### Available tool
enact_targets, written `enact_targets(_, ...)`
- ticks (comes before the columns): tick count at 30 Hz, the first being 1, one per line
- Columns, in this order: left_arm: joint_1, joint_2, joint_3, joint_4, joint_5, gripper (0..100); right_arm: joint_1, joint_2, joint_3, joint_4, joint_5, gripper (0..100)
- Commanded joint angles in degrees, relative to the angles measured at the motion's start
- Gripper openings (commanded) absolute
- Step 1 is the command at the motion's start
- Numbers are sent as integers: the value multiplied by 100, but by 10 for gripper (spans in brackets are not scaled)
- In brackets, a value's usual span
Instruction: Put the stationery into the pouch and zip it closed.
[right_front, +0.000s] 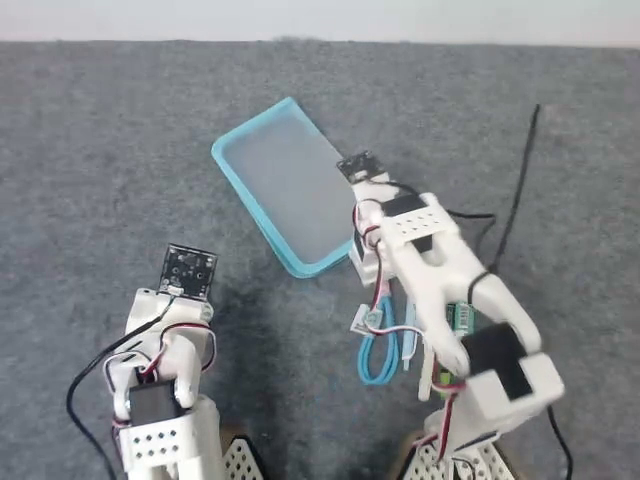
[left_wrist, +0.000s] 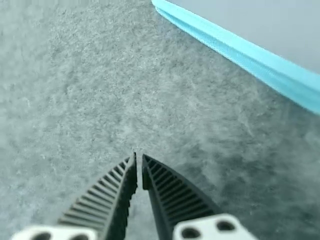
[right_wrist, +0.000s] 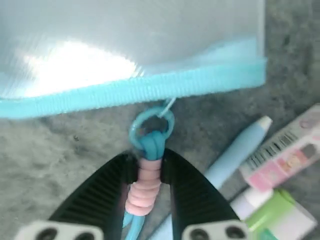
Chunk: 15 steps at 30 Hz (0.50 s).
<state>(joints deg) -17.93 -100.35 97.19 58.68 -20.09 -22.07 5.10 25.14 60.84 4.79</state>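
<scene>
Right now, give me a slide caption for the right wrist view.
Right gripper shut on the zipper pull of the blue pouch, a pen lying nearby.

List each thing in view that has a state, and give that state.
Pouch: lying flat, looks empty.
Zip cord: clamped in the right end effector.
Right end effector: shut on the zip cord.
Left end effector: shut, empty.
Blue pen: lying outside the pouch.

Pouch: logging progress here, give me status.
Right gripper shut on zip cord. Left gripper shut, empty, over mat. Pouch flat, pen outside it. Nothing seen blocking.
</scene>
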Motion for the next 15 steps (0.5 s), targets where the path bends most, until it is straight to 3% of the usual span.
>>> enact_targets(1,-18,44,-40,-202,-132,13,286,-848,-158,189,53,7)
enact_targets(6,-18,79,-40,-176,-105,13,391,-1473,-158,734,273,23)
enact_targets(9,-18,79,-40,-185,-105,13,145,-1490,-26,1042,598,117)
enact_targets(12,-18,79,-40,-211,-123,13,-242,-1543,352,875,738,184)
enact_targets(15,-18,79,-40,-211,-123,13,-374,-1552,519,505,730,171)
